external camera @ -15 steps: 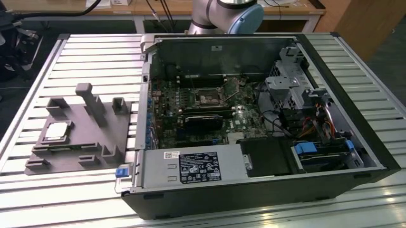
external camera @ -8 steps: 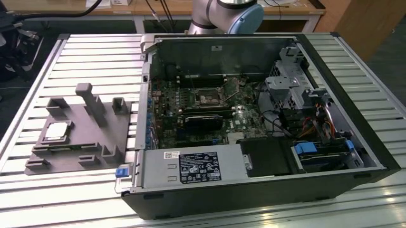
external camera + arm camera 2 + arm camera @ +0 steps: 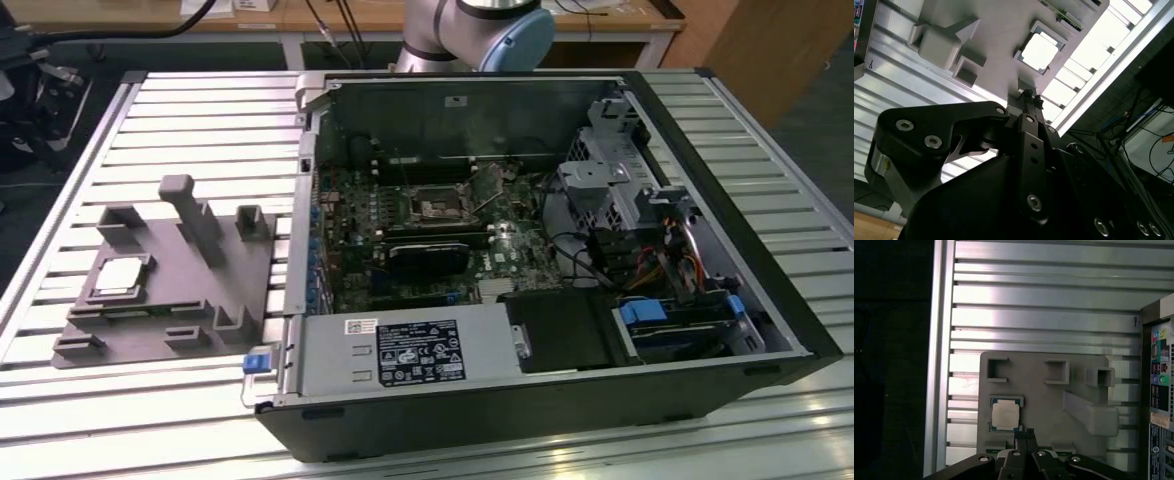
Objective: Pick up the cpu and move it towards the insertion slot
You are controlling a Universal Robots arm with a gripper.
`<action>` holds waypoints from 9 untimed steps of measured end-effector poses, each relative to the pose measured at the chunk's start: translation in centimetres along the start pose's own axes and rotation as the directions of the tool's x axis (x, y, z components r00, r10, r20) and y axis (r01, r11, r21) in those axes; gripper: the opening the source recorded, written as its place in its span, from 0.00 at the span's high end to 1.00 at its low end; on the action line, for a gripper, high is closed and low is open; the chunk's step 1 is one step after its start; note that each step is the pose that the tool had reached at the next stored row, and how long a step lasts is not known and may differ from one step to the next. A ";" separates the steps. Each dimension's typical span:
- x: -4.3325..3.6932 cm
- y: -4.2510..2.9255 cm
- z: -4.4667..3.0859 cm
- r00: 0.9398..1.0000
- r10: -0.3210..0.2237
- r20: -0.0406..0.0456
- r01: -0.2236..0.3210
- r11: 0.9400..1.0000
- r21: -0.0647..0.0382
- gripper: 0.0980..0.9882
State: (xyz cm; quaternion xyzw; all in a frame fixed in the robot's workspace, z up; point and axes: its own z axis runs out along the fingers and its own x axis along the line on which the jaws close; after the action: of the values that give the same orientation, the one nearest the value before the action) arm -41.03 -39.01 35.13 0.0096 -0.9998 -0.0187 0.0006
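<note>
The cpu [image 3: 118, 276] is a small silver square chip with a pale rim, lying flat in a recess of the grey fixture [image 3: 174, 310] at the exterior view's left. Both wrist views look down on the cpu [image 3: 1005, 415] [image 3: 1040, 51] from well above. My gripper [image 3: 1024, 434] [image 3: 1029, 94] hangs over the fixture's edge close to the chip, clear of it, shut with nothing between the fingertips. The insertion slot [image 3: 438, 207], a square socket with a shiny frame and dark centre, sits on the motherboard inside the open computer case [image 3: 747, 300].
Upright posts [image 3: 187, 215] and blocks [image 3: 1089, 415] rise from the fixture beside the chip. The case wall [image 3: 304, 200] stands between fixture and motherboard. A power supply [image 3: 400, 352] and a blue-tabbed drive bay [image 3: 667, 315] fill the case's near side. The slatted metal table [image 3: 200, 110] lies underneath.
</note>
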 end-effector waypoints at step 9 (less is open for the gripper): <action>0.00 0.00 0.21 1.000 0.000 0.000 0.000 1.000 0.000 0.99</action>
State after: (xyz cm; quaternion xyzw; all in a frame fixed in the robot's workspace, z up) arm -41.03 -39.01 34.92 0.0095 -0.9998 -0.0185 0.0006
